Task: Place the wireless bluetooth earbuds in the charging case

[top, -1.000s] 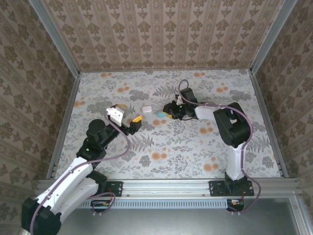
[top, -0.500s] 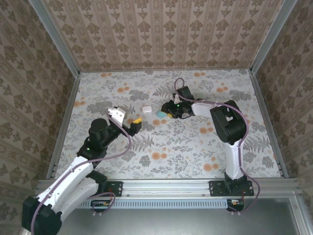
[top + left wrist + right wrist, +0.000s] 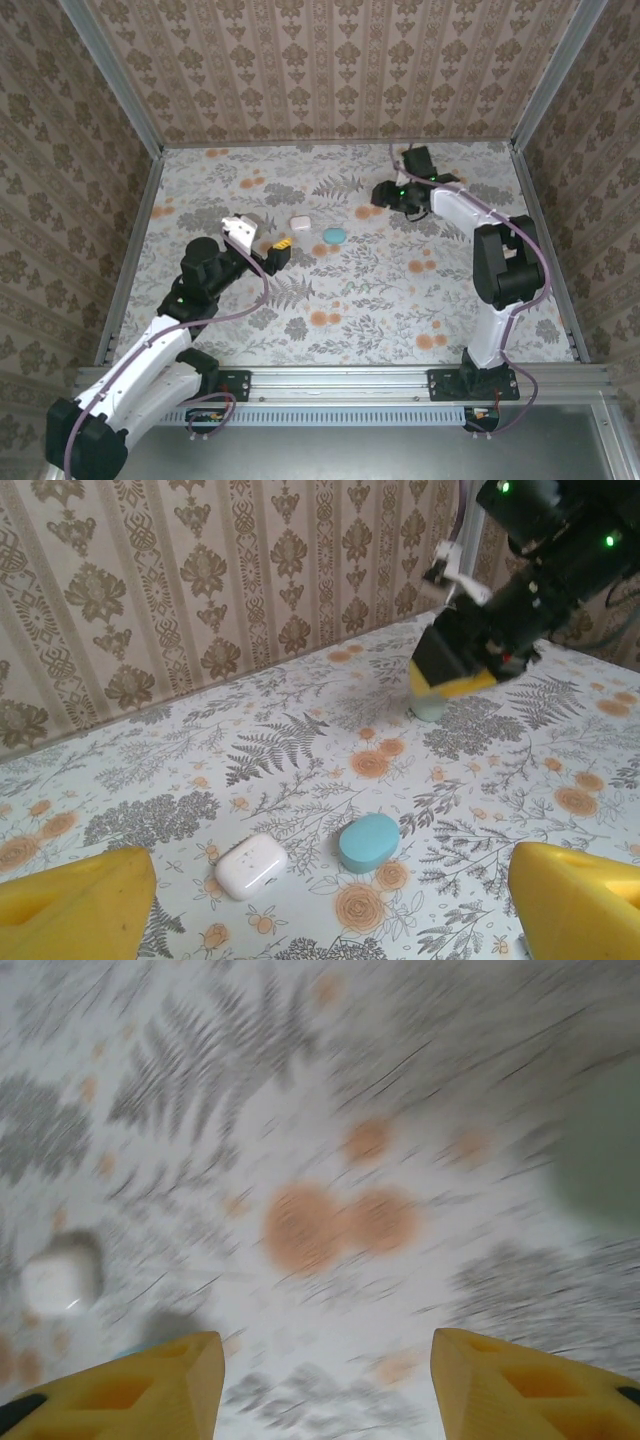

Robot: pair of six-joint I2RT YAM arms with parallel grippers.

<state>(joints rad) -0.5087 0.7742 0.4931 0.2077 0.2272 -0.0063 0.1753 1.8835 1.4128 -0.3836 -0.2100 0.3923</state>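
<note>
Floral tabletop (image 3: 300,730) | left claw (image 3: 330,900) apart, empty | right claw (image 3: 325,1375) apart, empty | teal case (image 3: 368,841) beside white case (image 3: 251,865)

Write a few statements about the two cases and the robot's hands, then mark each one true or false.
1. The white case and the teal case lie apart on the table. True.
2. The left hand is shut on the teal case. False: its fingers stand wide apart with nothing between them.
3. The right hand holds the white case. False: it is open and empty, over the table farther back than both cases.
4. The teal case lies nearer the right hand than the white case does. True.
</note>
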